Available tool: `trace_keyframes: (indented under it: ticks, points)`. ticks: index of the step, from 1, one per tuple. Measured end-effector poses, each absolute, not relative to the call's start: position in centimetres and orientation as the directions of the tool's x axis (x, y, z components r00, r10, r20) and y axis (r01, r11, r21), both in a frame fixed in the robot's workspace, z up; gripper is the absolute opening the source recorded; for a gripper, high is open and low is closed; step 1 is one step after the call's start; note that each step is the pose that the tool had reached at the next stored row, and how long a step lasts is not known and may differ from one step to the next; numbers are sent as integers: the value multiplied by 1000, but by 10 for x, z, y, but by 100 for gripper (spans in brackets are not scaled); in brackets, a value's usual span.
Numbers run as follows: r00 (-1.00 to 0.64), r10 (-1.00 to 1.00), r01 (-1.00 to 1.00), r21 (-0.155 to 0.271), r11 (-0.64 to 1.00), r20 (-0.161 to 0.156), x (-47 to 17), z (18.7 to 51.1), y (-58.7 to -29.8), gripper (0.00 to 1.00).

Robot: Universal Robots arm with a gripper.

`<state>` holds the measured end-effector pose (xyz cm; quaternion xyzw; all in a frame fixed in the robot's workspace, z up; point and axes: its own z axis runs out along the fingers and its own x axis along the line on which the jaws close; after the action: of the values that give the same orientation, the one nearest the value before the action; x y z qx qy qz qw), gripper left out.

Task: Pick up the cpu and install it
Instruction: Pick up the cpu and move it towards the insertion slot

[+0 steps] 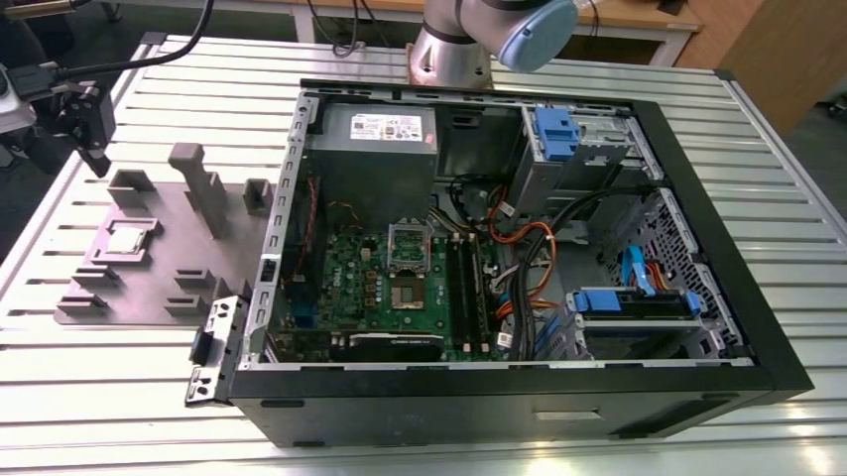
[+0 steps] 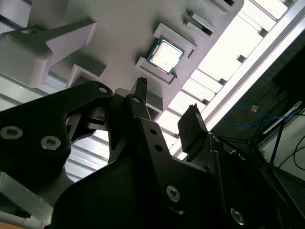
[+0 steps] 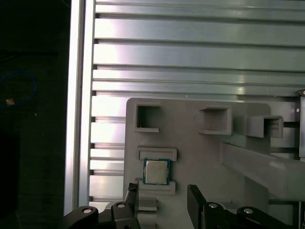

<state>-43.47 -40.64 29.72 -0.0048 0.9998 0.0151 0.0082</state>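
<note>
1. In the exterior view, we saw the cpu (image 1: 129, 239) lying flat in a square nest on the grey fixture plate (image 1: 159, 288). The plate sat on the slatted metal table (image 1: 106, 397), to the exterior view's left of the open computer case (image 1: 530, 416). The gripper (image 1: 90, 149) hung over the plate's far edge, apart from the cpu. Inside the case lay the green motherboard (image 1: 397, 297) with its socket frame (image 1: 408, 241).
2. In the second wrist view, the gripper (image 2: 167, 94) had its fingers (image 2: 193, 119) spread apart with nothing between them. The cpu (image 2: 165, 55) rested beyond them in its nest, silvery top up and untouched.
3. In the first wrist view, we found the cpu (image 3: 156, 171) seated between two raised lips of the grey fixture plate (image 3: 200, 148), near the plate's edge by the table slats. The gripper (image 3: 162, 190) was well away from the chip with its dark fingers (image 3: 193, 193) parted, touching neither the cpu nor its nest
</note>
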Motion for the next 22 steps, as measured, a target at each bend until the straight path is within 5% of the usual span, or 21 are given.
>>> trace_keyframes:
  ticks: [18, 22]
  points:
    - [-999, -27, -27, 30, 999, -17, -428, 270, -412, 53]
    - [-999, -27, -28, 30, 999, -17, -428, 263, -412, 60]
